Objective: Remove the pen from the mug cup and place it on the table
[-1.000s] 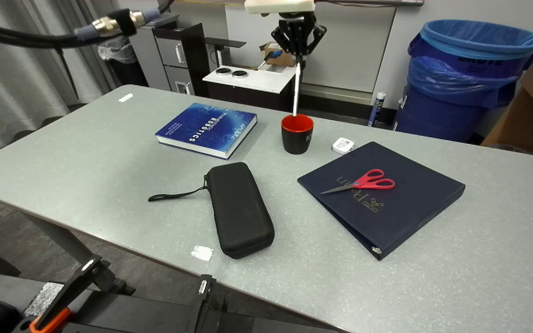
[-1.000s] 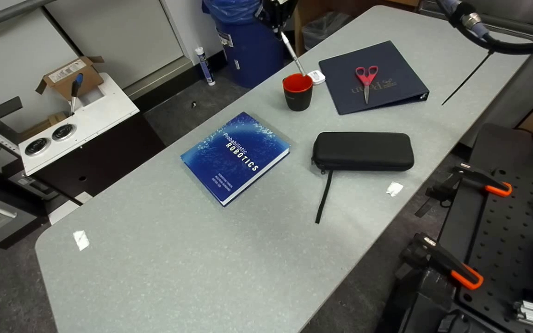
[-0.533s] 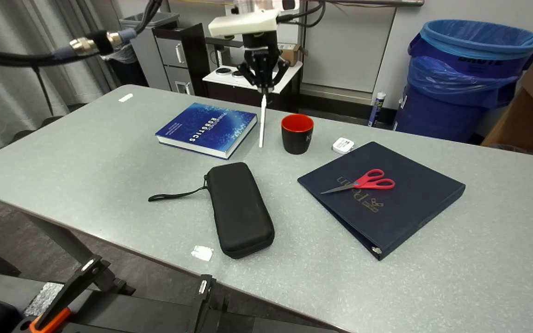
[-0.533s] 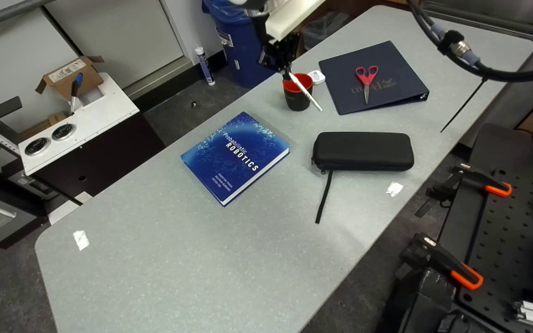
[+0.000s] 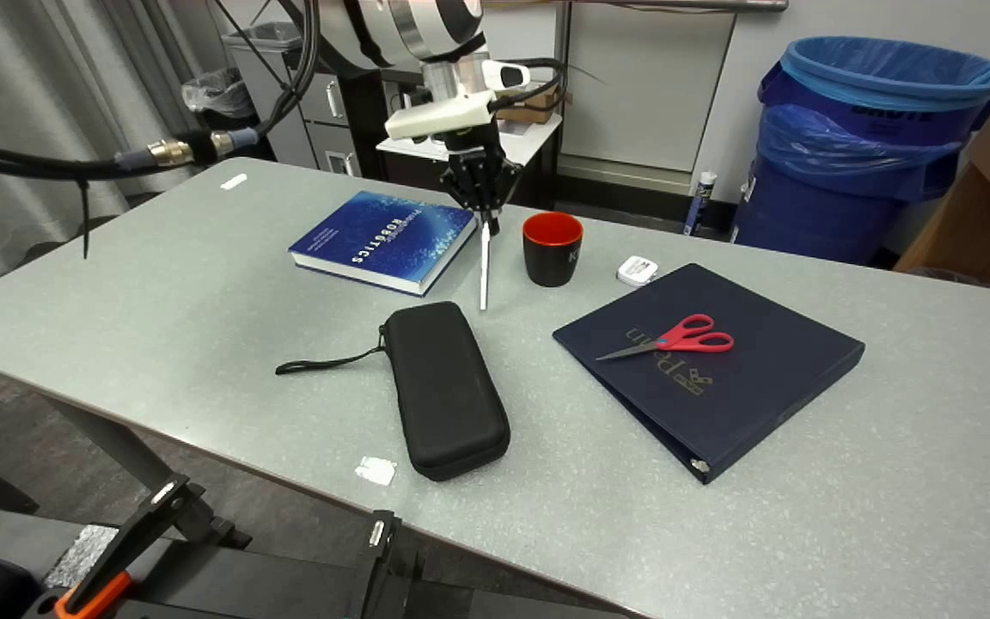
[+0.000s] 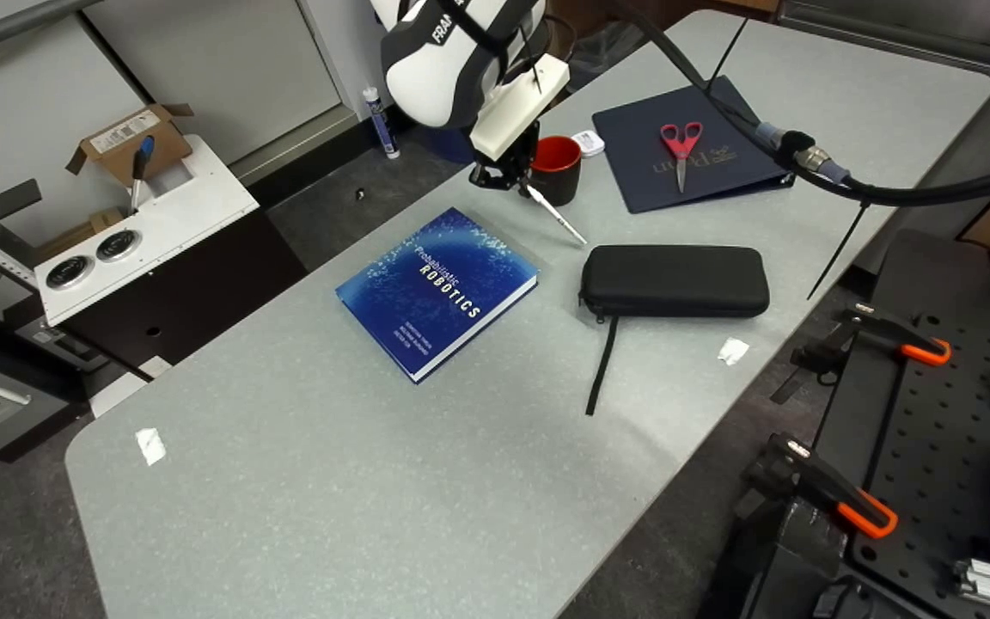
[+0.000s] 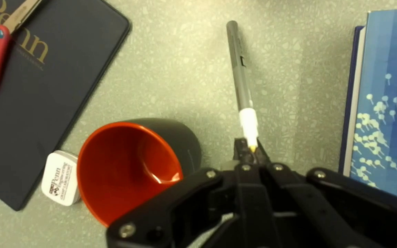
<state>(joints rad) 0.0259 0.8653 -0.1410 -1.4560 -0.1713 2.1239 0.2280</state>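
Observation:
The pen (image 5: 485, 262) looks white in both exterior views, where it also shows here (image 6: 557, 215). In the wrist view the pen (image 7: 238, 69) is grey with a white end and yellow tip. My gripper (image 5: 488, 222) is shut on that tip end, also seen in the wrist view (image 7: 252, 150). The pen hangs tilted over the table (image 5: 203, 275), outside the mug cup. I cannot tell whether its lower end touches the table. The mug cup (image 5: 551, 258), black outside and red inside, stands upright beside the gripper; in the wrist view the mug cup (image 7: 126, 172) is left of it.
A blue book (image 5: 383, 241) lies on the mug's other side from a small white box (image 5: 637, 271). A black zip case (image 5: 448, 387) lies nearer, close to the pen's lower end. Red-handled scissors (image 5: 684, 335) lie on a dark binder (image 5: 761, 387).
The gripper has carried the pen out from over the mug cup, towards the book side, and then lower towards the table. The mug cup has stayed in place.

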